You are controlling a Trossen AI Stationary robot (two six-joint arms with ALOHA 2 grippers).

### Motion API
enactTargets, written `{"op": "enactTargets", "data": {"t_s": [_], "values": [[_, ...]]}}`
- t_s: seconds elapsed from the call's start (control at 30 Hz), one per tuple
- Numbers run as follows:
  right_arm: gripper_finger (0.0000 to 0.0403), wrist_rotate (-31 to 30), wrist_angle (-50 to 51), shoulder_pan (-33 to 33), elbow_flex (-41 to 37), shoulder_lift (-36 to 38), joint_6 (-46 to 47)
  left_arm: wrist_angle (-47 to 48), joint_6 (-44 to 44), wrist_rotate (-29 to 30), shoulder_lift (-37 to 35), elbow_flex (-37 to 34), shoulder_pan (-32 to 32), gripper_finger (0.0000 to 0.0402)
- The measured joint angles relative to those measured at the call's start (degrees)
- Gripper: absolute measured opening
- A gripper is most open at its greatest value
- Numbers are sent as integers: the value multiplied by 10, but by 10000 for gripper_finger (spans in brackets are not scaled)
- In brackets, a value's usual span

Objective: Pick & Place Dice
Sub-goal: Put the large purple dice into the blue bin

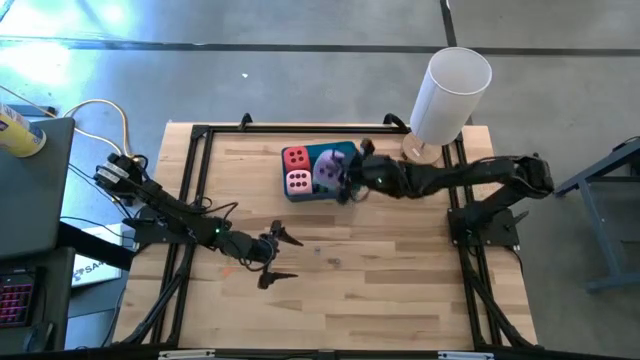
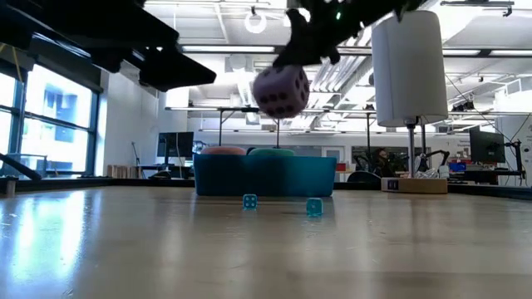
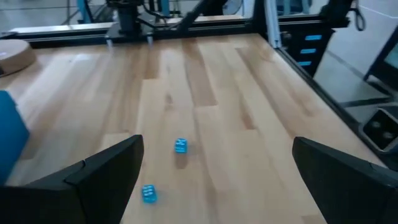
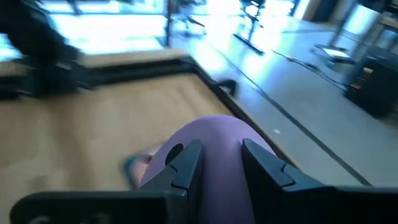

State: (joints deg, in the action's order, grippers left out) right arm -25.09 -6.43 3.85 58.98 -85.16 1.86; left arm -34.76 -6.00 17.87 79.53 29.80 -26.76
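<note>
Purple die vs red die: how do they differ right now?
The purple die is held in the air by the right gripper above the blue bin; the red die rests inside the bin. In the high view the purple die is partly hidden by the gripper, the red unobstructed. Both are soft pipped cubes.

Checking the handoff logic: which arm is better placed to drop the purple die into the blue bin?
The right. Its claw is shut on the purple die, held above the blue bin, where the red die and pink die already sit. The left claw hangs open, away from the bin.
</note>
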Motion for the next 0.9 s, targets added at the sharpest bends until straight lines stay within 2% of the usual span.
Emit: {"op": "enactTargets", "data": {"t_s": [0.23, 0.43, 0.6, 0.9], "values": [[79, -4, -2, 97, 0, -30, -2, 5, 2, 0, 0, 0, 30, 400], [78, -1, -16, 139, 0, -88, -2, 32, 2, 0, 0, 0, 52, 400], [76, -9, -13, 148, 0, -120, -2, 35, 5, 0, 0, 0, 69, 400], [74, 1, 25, 125, 1, -119, 22, 14, 49, 0, 0, 0, 89, 400]]}}
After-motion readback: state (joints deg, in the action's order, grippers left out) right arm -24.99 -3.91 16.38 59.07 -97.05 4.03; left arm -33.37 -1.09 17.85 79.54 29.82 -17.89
